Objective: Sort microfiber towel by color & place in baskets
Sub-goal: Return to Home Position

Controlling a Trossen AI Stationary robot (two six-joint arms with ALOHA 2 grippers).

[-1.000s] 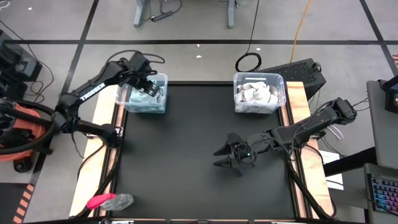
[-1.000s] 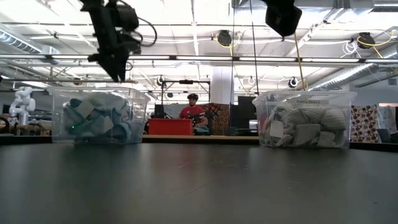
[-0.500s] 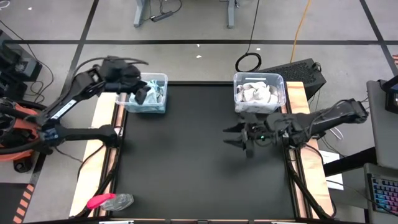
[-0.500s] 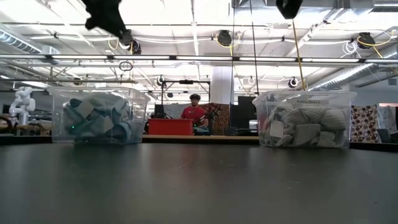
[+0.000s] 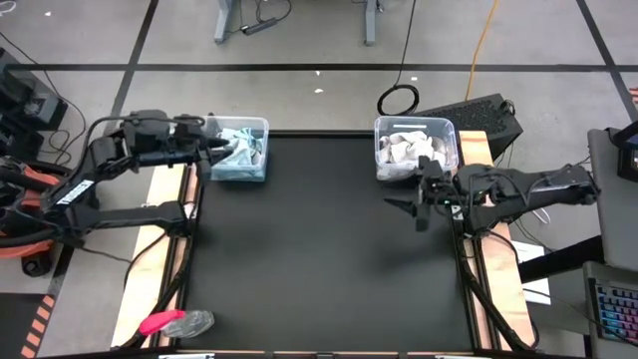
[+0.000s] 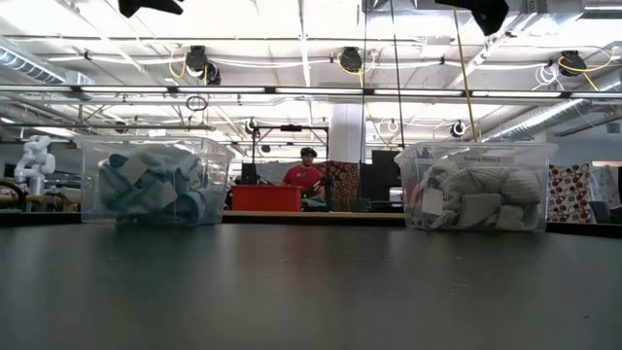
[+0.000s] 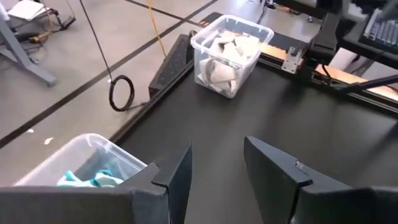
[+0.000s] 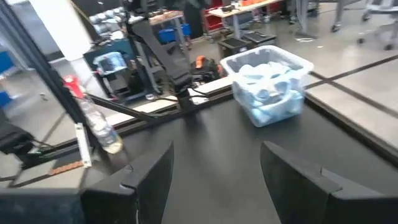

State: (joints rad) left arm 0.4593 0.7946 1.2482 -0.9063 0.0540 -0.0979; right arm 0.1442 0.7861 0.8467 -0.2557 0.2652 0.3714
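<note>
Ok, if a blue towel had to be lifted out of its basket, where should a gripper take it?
Probably pinch a raised fold on top of the blue towels, coming straight down: they lie crumpled, and the basket walls block the sides.

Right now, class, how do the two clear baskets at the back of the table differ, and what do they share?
The left basket holds teal-blue towels; the right basket holds pale grey-white towels. The left basket has the open left tool at its outer edge; the right basket has the open right tool just in front of it. Both are clear, rounded rectangular tubs, upright at the mat's far edge.
</note>
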